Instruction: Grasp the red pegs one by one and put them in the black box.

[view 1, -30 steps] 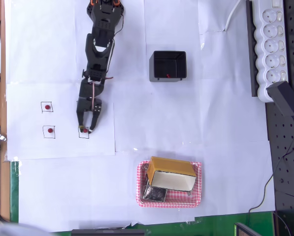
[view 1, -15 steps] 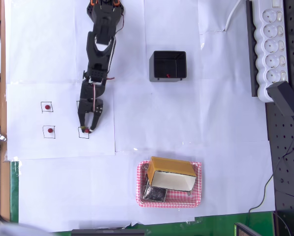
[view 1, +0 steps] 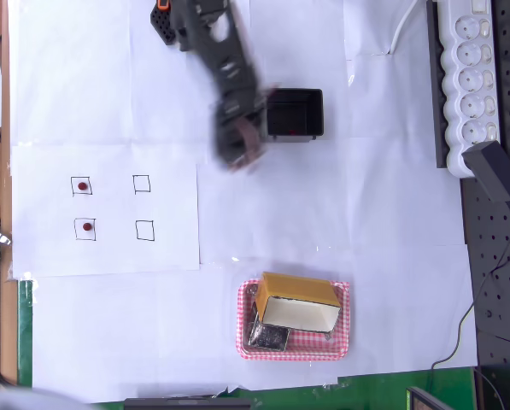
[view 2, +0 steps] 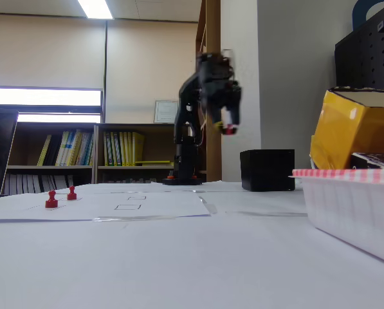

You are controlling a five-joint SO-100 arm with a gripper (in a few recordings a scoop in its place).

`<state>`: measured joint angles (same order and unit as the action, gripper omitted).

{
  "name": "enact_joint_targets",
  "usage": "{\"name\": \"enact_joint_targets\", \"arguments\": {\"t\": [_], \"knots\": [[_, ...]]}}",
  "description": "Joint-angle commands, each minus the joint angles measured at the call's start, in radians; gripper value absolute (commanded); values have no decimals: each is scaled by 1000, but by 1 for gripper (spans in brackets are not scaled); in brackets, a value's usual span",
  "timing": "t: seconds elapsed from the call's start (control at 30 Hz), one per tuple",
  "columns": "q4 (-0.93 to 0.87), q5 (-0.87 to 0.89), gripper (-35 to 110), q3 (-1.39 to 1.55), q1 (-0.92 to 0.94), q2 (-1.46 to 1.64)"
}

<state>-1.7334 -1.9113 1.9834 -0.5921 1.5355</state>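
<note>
Hand (view 2: 228,126) raised well above the desk (view 1: 263,222), blurred by motion, with a red peg (view 2: 229,129) pinched at its tip in the fixed view; in the overhead view the hand (view 1: 240,154) is a smear just left of the box (view 1: 295,114), and the peg cannot be picked out there. Taking that black box as the landmark: the hand hangs beside its left wall, not yet over the opening, and the arm runs from it up and left to its base beyond the box's upper-left corner. The box already holds a red peg, just visible in its dark inside. Far to the box's lower left lies a sheet with four drawn squares; the two squares nearer the box stand bare, and the two farther ones each hold a peg, one (view 1: 83,185) above the other (view 1: 86,226). Judging from this, the task looks about half done: one peg is in transit and should be dropped once the hand is over the box, two wait on the sheet, and the fourth is already inside. Below the box sits a red-checked tray (view 1: 344,337) with a yellow carton (view 1: 296,289); to its right, a white power strip (view 1: 469,77). No brand, label or writing is legible.
</note>
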Motion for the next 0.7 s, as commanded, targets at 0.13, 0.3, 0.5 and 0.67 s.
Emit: {"name": "enact_joint_targets", "arguments": {"t": [0.13, 0.3, 0.5, 0.67], "knots": [[38, -158, 0, 101, -291, 91], [212, -155, 0, -31, -285, 176], [318, -123, 4, -104, -258, 278], [262, -64, 19, -64, -238, 299]]}}
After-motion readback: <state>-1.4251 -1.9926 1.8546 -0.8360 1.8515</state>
